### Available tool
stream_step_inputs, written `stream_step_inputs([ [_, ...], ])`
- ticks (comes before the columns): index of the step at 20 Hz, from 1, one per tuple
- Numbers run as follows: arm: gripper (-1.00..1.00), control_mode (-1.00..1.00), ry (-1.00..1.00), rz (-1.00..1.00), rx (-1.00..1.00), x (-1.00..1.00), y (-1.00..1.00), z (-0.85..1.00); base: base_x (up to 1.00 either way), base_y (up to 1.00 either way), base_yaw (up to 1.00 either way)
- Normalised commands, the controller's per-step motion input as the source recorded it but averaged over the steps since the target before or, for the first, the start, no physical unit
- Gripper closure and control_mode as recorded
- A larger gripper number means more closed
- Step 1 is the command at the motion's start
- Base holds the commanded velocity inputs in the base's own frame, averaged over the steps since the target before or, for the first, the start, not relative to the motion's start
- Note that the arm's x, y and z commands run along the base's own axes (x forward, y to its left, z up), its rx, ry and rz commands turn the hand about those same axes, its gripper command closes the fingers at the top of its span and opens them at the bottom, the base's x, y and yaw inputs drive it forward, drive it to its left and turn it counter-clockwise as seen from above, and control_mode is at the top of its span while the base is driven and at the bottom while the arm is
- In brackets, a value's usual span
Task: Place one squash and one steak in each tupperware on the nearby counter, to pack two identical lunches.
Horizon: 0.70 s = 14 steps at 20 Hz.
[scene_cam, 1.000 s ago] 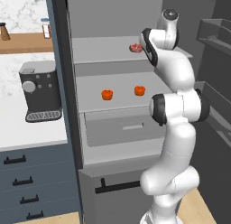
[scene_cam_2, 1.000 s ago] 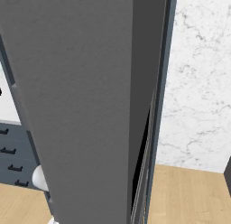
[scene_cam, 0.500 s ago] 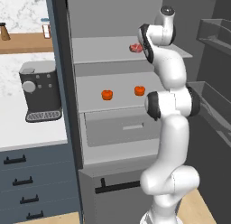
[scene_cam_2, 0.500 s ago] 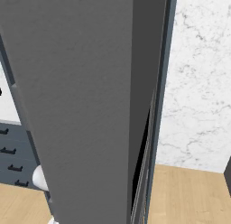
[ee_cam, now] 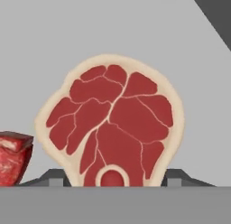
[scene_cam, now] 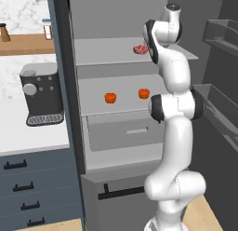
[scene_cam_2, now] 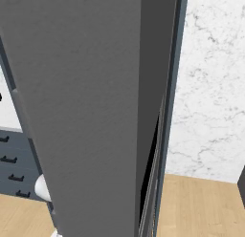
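**Gripper at the steak, upper fridge shelf**

You had the arm (scene_cam: 173, 109) raised into the open fridge, its hand at the upper shelf (scene_cam: 107, 50). In the hand view the big steak (ee_cam: 113, 123) — red top, cream fatty edge — lay flat on the grey shelf, dead centre. The two dark fingertips (ee_cam: 53, 177) stood one on each side of its near end, at about 7 and 5 o'clock, close against the fat rim. Whether they actually pressed the meat, you could not tell; the jaws were not fully closed. The gripper (ee_cam: 113, 182) sat right at the steak's near edge. A second, thicker piece of steak (ee_cam: 13, 157) lay at 9 o'clock, apart from the first.

From the left base view, two squash (scene_cam: 110, 98) (scene_cam: 144, 93) sat on the middle shelf — side by side, well apart, at roughly 7 o'clock of the hand. The coffee machine (scene_cam: 41, 92) stood on the white counter (scene_cam: 28, 139).
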Motion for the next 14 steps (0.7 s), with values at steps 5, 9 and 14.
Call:
stream_step_inputs([
  [5,1.00,-1.00,-0.01,0.00,0.00,-0.21,0.07,-0.33,0.00,0.00,0.00],
  [9,1.00,-1.00,-0.21,0.00,0.00,-0.42,0.17,-0.17,0.00,0.00,0.00],
  [14,1.00,-1.00,-0.40,-0.08,0.00,-0.49,0.12,-0.08,0.00,0.00,0.00],
])
